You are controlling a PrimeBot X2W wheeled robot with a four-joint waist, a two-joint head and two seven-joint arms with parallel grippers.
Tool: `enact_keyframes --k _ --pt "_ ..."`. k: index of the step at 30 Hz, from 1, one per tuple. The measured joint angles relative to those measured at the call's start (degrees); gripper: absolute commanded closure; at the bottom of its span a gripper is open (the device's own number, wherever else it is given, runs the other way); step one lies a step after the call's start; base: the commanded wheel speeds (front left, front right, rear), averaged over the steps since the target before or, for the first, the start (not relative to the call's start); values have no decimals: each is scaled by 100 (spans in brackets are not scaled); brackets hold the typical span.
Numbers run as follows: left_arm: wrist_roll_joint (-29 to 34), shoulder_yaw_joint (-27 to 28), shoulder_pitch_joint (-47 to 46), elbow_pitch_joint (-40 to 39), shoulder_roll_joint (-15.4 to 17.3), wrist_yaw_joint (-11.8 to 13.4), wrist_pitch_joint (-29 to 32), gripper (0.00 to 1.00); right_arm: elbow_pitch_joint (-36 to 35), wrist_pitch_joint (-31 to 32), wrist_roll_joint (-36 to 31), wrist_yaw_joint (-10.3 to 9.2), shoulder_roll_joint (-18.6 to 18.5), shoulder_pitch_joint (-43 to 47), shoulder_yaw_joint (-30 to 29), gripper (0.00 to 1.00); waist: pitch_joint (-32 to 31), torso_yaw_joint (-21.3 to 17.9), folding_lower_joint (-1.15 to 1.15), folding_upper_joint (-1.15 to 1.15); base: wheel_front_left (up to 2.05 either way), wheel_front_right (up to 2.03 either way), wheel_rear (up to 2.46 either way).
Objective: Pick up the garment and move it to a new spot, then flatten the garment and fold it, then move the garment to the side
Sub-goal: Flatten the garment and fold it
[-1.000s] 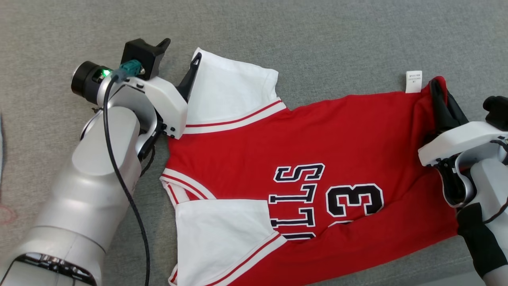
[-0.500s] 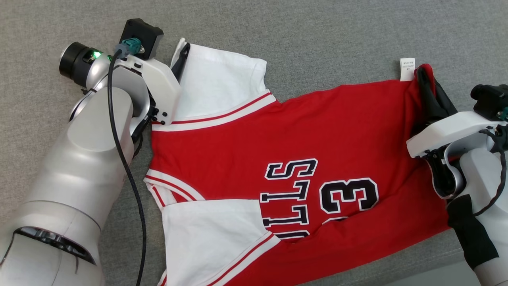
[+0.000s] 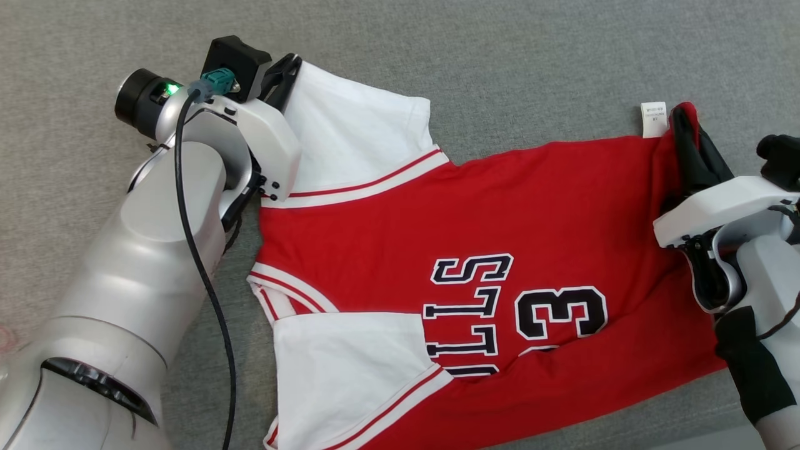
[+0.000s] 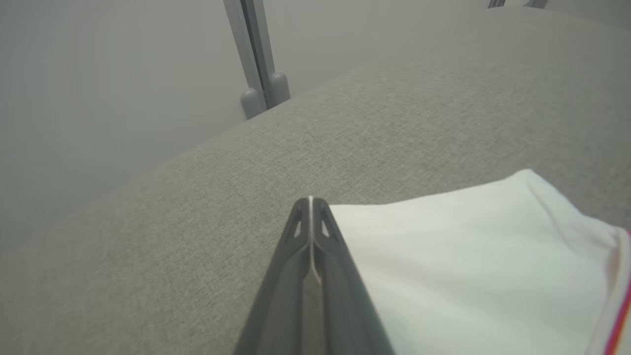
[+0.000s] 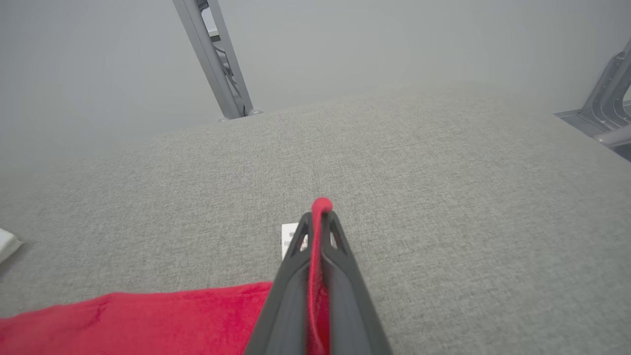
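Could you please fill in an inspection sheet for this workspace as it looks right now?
Surface: grey fabric surface, no stains seen.
Job's things: red jersey with white sleeves, lying mostly spread out, print up; white care label sticks out at its hem.
Clutter: nothing seen.
Grippers: left gripper shut on the far white sleeve's corner; right gripper shut on the red hem corner.
Cables: black cable runs along the left arm, clear of the jersey.
Surroundings: metal frame legs beyond the surface's far edge.
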Motion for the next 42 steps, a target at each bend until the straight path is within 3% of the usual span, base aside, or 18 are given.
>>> enact_keyframes --k 9,16,26,35,42 --pt "-688 -314 412 -904 87 1 -367 100 86 -1 144 0 -227 264 -397 100 -353 329 0 0 0 0 0" --pt "-1178 -204 1016 -2295 498 0 -387 100 131 -1 41 0 -459 711 -804 100 -760 737 0 1 0 0 0" --pt "-1249 -205 2065 -3628 962 0 -392 100 83 -1 -122 0 -734 1243 -1133 100 -1225 1137 0 0 0 0 0" --pt "-1196 -3 2841 -4163 1255 45 -393 100 2 -1 -211 1 -971 1595 -1252 100 -1457 1273 0 0 0 0 0" --pt "-1145 -265 3328 -4555 1505 42 -357 100 19 -1 -312 1 -1118 1760 -1223 100 -1619 1312 0 0 0 0 0"
